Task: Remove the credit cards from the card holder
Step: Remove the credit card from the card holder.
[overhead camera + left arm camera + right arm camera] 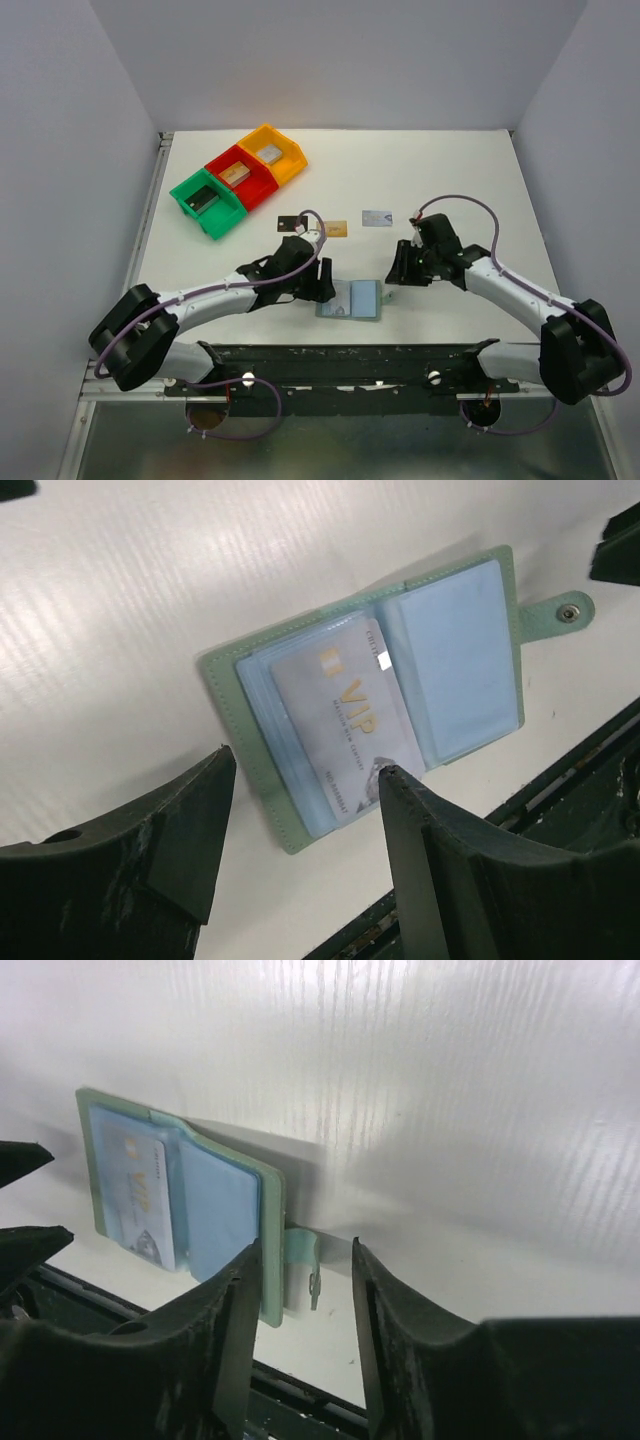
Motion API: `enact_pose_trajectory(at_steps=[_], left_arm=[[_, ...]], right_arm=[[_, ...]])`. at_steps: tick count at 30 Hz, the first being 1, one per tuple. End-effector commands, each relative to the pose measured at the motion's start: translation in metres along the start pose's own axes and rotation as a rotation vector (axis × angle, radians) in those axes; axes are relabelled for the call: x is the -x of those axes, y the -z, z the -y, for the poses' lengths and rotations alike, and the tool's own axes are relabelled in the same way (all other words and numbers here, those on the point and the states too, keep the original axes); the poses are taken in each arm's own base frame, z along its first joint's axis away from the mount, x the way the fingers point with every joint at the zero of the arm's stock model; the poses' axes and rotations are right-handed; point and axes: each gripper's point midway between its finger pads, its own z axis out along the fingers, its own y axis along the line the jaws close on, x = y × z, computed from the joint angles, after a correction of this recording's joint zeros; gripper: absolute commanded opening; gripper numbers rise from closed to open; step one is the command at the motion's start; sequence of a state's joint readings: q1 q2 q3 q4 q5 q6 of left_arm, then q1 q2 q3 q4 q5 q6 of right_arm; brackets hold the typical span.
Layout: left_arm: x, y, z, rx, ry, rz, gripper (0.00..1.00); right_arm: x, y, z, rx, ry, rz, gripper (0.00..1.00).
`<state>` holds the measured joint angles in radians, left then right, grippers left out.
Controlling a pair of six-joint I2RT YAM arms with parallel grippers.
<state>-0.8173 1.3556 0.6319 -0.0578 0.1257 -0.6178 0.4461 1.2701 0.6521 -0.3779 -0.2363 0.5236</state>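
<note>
Near edge of the matte white counter [450, 180]: the card holder [350, 299] lies open, with a stitched grey-green cover and glossy pale-blue sleeves, one holding a silvery VIP card [345, 725]. The left hand [305, 780] gapes over it. The right hand [305, 1255] stands apart astride its tab [303, 1245]. Beyond lie a black card [291, 222], a gold-tan card [336, 229] and a silvery-blue card [376, 217], then plastic bins [258, 196] and plain grey walls [350, 60].

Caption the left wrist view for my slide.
Open left claw above the open card holder, a VIP card showing inside.
</note>
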Motion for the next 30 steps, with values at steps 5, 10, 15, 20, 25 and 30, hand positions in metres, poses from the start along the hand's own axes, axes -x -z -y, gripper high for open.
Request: enact_pose_trajectory(at_steps=[5,10,15,20,25,30], left_arm=[[0.036,0.035,-0.003,0.036,0.002,0.218,0.72],[0.059,0.039,0.031,-0.145,-0.022,0.295,0.63],[0.056,0.022,0.03,-0.178,0.008,0.252,0.19],[0.043,0.002,0.015,-0.139,0.032,0.188,0.05],[0.03,-0.012,0.006,-0.119,0.056,0.14,0.0],[0.017,-0.019,-0.007,-0.063,0.078,0.097,0.0]], right_arm=[[0.039,0.056,-0.037,0.092,0.157,0.192,0.54],[0.025,0.053,-0.1,0.503,0.181,0.173,0.49],[0.006,0.027,-0.113,0.648,0.083,0.089,0.44],[-0.007,0.005,-0.11,0.632,0.069,0.032,0.45],[-0.015,-0.012,-0.108,0.603,0.051,-0.018,0.46],[-0.027,-0.032,-0.098,0.512,0.05,-0.069,0.44]])
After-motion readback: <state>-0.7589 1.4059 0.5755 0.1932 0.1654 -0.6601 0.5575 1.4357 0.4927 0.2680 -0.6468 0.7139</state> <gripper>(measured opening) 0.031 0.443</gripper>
